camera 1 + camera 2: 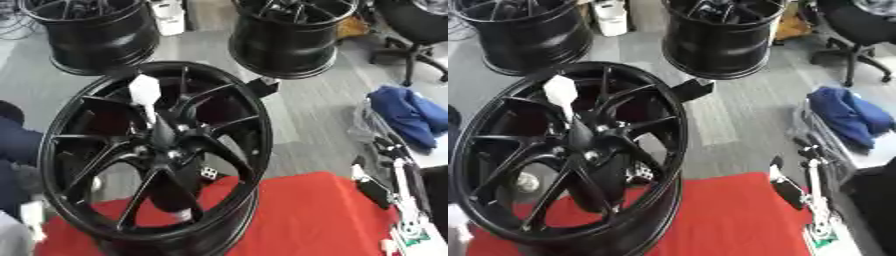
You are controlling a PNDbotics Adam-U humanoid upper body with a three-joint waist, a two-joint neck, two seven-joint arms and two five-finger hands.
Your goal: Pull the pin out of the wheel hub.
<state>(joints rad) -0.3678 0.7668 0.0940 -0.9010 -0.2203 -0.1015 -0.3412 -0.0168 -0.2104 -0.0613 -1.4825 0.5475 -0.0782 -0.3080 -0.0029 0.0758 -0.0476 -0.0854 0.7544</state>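
A big black wheel hub (236, 107) stands tilted on a red cloth (306, 220), its spokes facing me. A white pin (145, 95) with a broad flat head sticks up and to the left out of the hub's centre (164, 142). No hand touches the pin. My right hand (787, 189) hangs at the lower right, beside the cloth and well clear of the hub, with its fingers straight and nothing in them. At the lower left edge a dark arm part and a pale piece (31, 216) show behind the rim, where my left hand is mostly hidden.
Two more black wheels (96, 37) (284, 42) stand on the grey floor behind. A blue cloth (407, 115) lies at the right beside an office chair (411, 30). A small black block (262, 86) sits just past the hub's rim.
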